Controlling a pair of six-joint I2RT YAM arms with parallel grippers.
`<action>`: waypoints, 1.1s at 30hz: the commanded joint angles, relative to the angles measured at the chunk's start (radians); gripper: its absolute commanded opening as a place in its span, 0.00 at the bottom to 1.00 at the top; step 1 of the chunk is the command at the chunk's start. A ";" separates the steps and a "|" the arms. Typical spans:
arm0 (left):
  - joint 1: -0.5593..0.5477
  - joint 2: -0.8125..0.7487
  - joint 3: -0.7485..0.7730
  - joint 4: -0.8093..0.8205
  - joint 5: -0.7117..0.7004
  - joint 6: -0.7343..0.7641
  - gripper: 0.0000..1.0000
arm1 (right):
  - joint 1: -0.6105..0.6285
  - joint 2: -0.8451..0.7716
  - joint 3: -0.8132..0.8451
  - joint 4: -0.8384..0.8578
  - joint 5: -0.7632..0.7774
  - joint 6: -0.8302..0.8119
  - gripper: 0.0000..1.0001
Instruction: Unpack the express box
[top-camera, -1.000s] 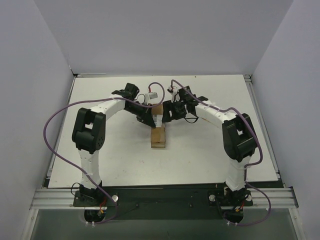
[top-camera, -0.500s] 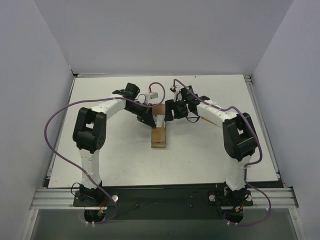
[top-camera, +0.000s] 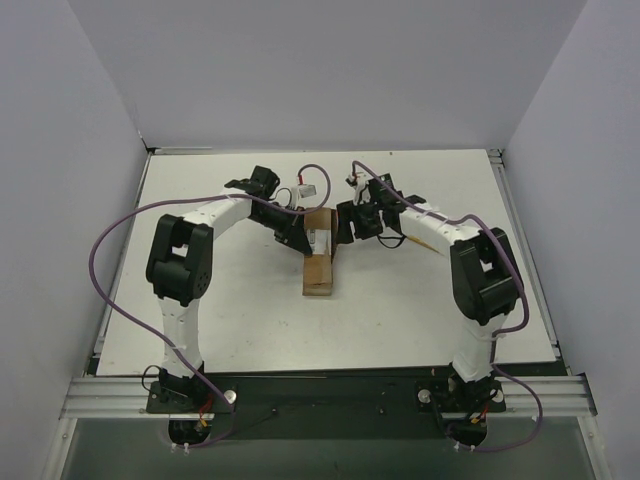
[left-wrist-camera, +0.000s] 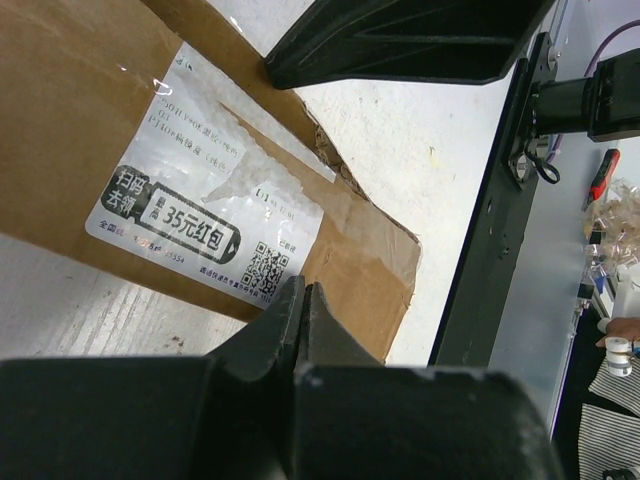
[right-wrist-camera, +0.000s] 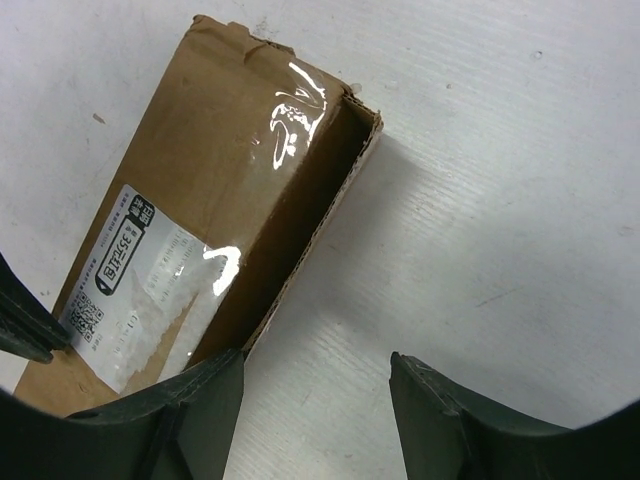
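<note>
Finds the express box (top-camera: 318, 262) lying central on the tabletop (top-camera: 250, 320), long axis near-to-far, lid gaping along the right-arm side. Holds the left end effector (left-wrist-camera: 300, 285), pinched shut with nothing between, over the label (left-wrist-camera: 200, 190) edge. Hovers the right end effector (right-wrist-camera: 315, 365), spread wide, just beside that open side, both forearms reaching inward.

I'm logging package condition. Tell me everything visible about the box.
The box is oblong brown cardboard lying flat on the white table, with a white printed label and glossy tape on top. One long seam gapes open, showing a dark inside; one corner is torn. The shut left gripper sits at its labelled edge.
</note>
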 joint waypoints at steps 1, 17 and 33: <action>0.012 0.032 0.010 -0.043 -0.050 0.051 0.00 | -0.012 -0.019 -0.064 -0.101 0.167 -0.066 0.58; 0.022 0.010 -0.020 -0.051 -0.048 0.067 0.00 | -0.033 -0.074 -0.096 -0.137 0.184 -0.026 0.54; 0.017 0.010 -0.005 -0.062 -0.047 0.073 0.00 | -0.104 -0.043 -0.050 -0.072 -0.209 -0.003 0.54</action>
